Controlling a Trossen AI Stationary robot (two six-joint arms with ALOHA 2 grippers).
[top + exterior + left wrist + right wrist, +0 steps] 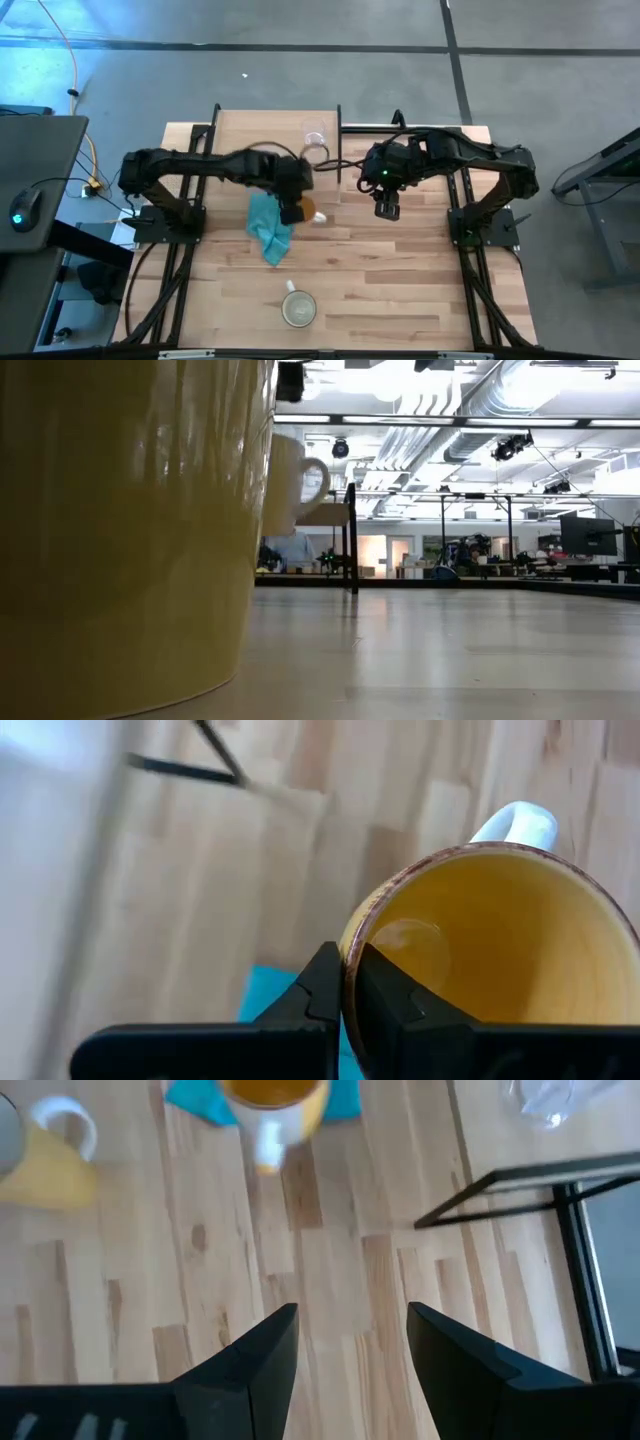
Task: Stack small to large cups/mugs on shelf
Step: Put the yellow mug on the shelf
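Note:
The orange mug [312, 213], with a pale handle, is up off the table beside the teal cloth [268, 226], and my left gripper [295, 208] is shut on it. In the low view this mug [290, 480] hangs above the tabletop. A clear glass cup [314, 140] stands on the light-wood shelf [265, 130]. The yellow mug [298, 308] stands upright near the table's near edge and fills the left of the low view [130, 530]. My right gripper [387, 210] is open over bare planks, right of the orange mug, touching nothing. My left gripper [347, 965] pinches the orange mug's rim [350, 935] about a quarter turn from its handle [515, 820]. One finger [390, 995] is inside the mug and the other [315, 990] is outside. The mug is lifted clear of the table, mouth up.
The shelf's black frame [520, 1175] runs along its right side, with the glass cup [550, 1100] just left of it. The teal cloth lies crumpled under my left arm. Open planks lie between my right gripper [350, 1325] and the yellow mug [50, 1160].

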